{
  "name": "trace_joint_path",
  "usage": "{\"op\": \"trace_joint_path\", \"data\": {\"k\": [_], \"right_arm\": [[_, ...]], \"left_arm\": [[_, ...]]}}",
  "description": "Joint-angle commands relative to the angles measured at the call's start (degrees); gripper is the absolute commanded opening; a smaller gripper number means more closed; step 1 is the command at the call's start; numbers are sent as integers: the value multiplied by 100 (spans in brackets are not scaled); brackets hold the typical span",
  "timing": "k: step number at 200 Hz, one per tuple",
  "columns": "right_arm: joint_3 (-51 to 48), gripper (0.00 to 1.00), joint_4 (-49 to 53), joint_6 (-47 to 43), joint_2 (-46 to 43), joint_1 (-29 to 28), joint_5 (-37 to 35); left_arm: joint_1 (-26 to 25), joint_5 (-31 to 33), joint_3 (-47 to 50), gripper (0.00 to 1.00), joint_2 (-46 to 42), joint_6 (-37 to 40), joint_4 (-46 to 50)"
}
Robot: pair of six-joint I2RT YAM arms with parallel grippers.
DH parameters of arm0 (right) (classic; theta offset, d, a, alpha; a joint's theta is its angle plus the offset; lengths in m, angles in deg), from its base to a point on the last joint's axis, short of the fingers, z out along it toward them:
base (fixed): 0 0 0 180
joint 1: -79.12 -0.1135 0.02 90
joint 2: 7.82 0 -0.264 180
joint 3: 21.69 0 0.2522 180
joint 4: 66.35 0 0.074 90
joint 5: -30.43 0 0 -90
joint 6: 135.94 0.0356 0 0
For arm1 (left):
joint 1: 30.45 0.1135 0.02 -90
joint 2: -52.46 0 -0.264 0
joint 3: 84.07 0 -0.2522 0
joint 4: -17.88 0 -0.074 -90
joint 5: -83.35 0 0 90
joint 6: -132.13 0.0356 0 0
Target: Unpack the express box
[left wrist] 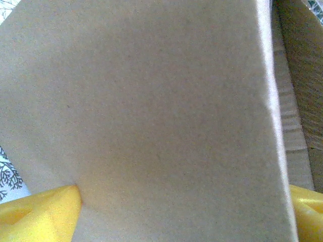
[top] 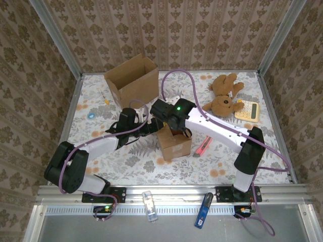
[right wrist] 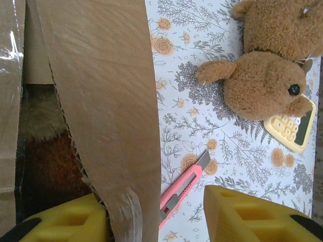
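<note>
Since the small box (top: 175, 145) stood in the middle of the table (top: 131, 166), just ahead of both arms, the step in hand appeared to be the opening of its top flap. The left fingers (left wrist: 45, 217) were spread wide with one cardboard wall of the box between them. Both seemed to touch it, so I judged that they held the box steady. This hold needed to be firm but not hard, because thin cardboard dents easily.

The right fingers (right wrist: 65, 222) stood apart around the flap (right wrist: 106, 101). One was against it and the other was clear of it, so nothing was pinched yet. To do this well, they needed to close on the flap away from the torn tape at its edge. Then they had to fold it outward slowly around its crease and not pull upward, otherwise the whole box could lift or tip.

Something dark brown lay inside under the flap; I could not tell what it was. Just beside the box lay a pink knife (right wrist: 180, 189), so the flap had to swing down without pushing it. Farther away, a teddy bear (right wrist: 267, 75) touched a calculator (right wrist: 292, 126), and a big box (top: 132, 80) stood open at the far side, well apart from the work.
</note>
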Motion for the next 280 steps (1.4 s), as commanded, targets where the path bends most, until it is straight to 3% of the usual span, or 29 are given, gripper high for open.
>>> {"op": "trace_joint_path", "data": {"k": [1, 99, 146, 167, 211, 280], "right_arm": [[-238, 42, 345, -45, -414, 396, -570], [-1758, 20, -1137, -183, -1637, 1307, 934], [-2295, 10, -1569, -41, -2004, 1621, 1318], [-2312, 18, -1679, -148, -2014, 1628, 1552], [-1854, 55, -1741, -732, -1546, 1528, 1889], [-618, 62, -1191, -1391, -287, 1149, 1051]], "left_arm": [[28, 199, 367, 90, 186, 271, 1179], [29, 250, 418, 90, 99, 279, 1264], [29, 281, 452, 90, 72, 286, 1296], [29, 270, 450, 90, 72, 290, 1292], [20, 191, 285, 90, 76, 322, 1351], [-33, 154, -62, 90, 86, 447, 1591]]}}
